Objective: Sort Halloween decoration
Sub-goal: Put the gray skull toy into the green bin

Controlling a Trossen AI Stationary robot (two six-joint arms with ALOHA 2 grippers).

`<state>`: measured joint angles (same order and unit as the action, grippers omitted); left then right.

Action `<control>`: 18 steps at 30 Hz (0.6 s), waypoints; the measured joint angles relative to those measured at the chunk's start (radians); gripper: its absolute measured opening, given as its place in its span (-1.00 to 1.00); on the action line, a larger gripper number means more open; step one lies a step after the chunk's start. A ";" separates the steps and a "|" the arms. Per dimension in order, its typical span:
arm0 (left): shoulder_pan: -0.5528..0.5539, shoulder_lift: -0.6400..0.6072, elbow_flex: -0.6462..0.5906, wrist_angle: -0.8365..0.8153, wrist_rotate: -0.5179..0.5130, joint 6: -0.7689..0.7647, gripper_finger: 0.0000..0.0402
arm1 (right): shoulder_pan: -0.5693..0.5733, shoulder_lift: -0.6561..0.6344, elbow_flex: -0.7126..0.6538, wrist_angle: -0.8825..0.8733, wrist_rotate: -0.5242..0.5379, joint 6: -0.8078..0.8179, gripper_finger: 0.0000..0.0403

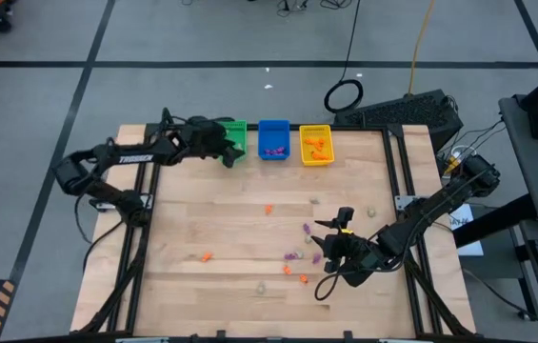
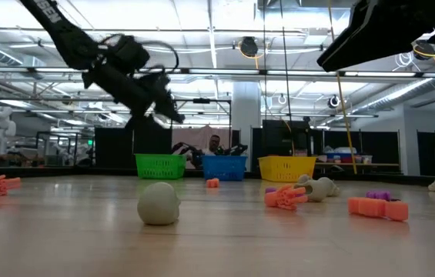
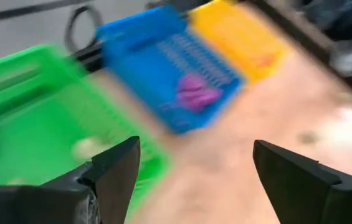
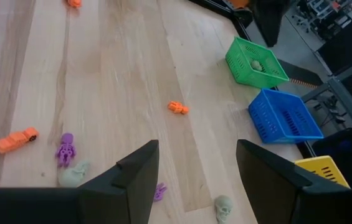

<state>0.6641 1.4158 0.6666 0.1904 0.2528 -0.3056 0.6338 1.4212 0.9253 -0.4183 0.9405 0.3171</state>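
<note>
Three small bins stand in a row at the far edge of the table [image 1: 202, 224]: a green bin [image 1: 236, 139], a blue bin [image 1: 272, 139] and a yellow bin [image 1: 315, 146]. Each appears to take one colour of trinket. Purple pieces [image 3: 195, 94] lie in the blue bin, orange ones [image 1: 318, 146] in the yellow, and pale ones [image 4: 256, 64] in the green, so the row works as a colour key for the sorting.

The left gripper [image 1: 229, 151] hangs over the green bin with its fingers [image 3: 116, 171] spread wide and nothing between them. That placement suits a drop into the green bin, and pale pieces [image 3: 85, 148] lie on the bin's floor just ahead of the fingers. Whether one of them has just been let go cannot be told.

The right gripper [image 1: 330, 246] hovers above the near middle of the table, where most of the unsorted trinkets lie. Its jaws are parted and empty, tilted down toward the wood, a stance that looks ready for a pick. Near it lie a purple skeleton figure [image 4: 66, 149], a pale piece [image 4: 75, 173], a pale skull [image 4: 223, 207] and an orange piece [image 4: 15, 140]. Another orange piece [image 4: 178, 107] lies apart, toward the bins.

More strays sit on the left part of the table, such as an orange one [image 1: 206, 256]. The sorting seems partly done, with a good share of pieces not yet binned.
</note>
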 joint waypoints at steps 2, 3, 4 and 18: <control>-0.052 -0.040 0.000 0.002 0.002 -0.003 0.56 | 0.000 0.000 0.000 -0.002 -0.001 0.009 0.00; -0.080 -0.063 0.000 0.000 0.001 -0.001 0.56 | 0.000 0.000 0.000 -0.003 -0.003 0.014 0.00; -0.110 -0.084 0.000 0.002 0.000 0.001 0.56 | 0.000 0.000 0.000 -0.003 -0.011 0.019 0.00; -0.705 -0.210 0.000 -0.072 -0.203 0.060 0.56 | 0.000 0.000 0.000 -0.006 -0.038 0.038 0.00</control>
<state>-0.0413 1.2062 0.6662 0.1180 0.0498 -0.2452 0.6338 1.4212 0.9253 -0.4244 0.9024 0.3546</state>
